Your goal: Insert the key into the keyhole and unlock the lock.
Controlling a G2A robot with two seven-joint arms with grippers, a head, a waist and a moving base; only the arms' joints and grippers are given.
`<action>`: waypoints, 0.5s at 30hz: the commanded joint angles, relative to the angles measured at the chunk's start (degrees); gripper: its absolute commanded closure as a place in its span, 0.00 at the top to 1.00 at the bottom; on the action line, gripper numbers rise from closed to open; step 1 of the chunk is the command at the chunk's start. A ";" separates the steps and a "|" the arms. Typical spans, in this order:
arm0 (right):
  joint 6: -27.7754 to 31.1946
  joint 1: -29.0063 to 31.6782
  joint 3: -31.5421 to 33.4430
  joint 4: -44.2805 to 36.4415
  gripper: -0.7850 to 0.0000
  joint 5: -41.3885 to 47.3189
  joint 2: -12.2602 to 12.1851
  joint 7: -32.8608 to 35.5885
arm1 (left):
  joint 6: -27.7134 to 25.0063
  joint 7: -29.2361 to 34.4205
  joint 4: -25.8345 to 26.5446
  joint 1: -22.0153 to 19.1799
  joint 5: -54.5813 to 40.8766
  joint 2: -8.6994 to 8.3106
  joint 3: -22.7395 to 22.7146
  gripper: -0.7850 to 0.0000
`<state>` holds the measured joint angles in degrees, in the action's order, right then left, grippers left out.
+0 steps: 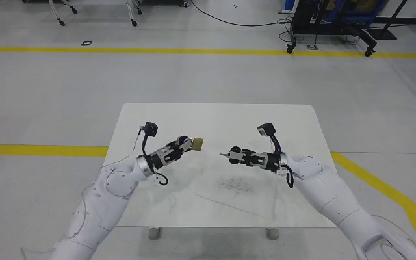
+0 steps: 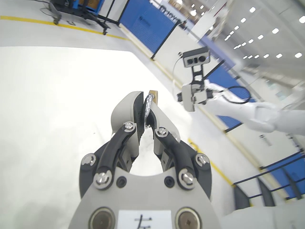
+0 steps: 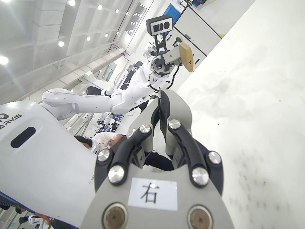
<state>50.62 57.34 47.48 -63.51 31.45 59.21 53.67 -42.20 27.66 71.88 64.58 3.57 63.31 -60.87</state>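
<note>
I'm holding the lock [image 1: 199, 143] centre-frame, left gripper [image 1: 190, 145] clamped on its shackle [image 2: 148, 104]. Right gripper [image 1: 229, 156] is pinching the key [image 1: 223, 155] just right of it, apart. Risk: misaligned tip glancing off the lock, twisting the key.

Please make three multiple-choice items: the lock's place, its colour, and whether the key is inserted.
1. Where is the lock?
A. on the floor
B. on a shelf
C. in the left gripper, above the table

2. What colour is its body?
A. brass yellow
B. red
C. black

3. Is the key in the lock?
A. fully
B. no, apart from the lock
C. no, on the table

Answers: 1 C, the left gripper's jaws are shut on the shackle; 2 A, seen in the right wrist view; 3 B, the right gripper holds it short of the lock.
</note>
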 commanded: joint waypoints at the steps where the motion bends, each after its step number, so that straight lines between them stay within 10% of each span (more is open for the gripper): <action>1: 0.00 0.00 0.00 0.00 0.00 0.00 0.00 0.00 | -0.37 4.47 -4.14 -2.39 -9.38 0.61 1.81 0.00; 15: 1.59 3.30 0.70 -4.74 0.00 -6.85 1.98 -16.33 | -1.46 29.66 -15.45 -11.44 -28.12 4.40 12.32 0.00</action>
<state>52.23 60.66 48.31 -68.30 25.37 61.00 38.34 -43.81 54.88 56.93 53.58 -23.42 67.54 -49.11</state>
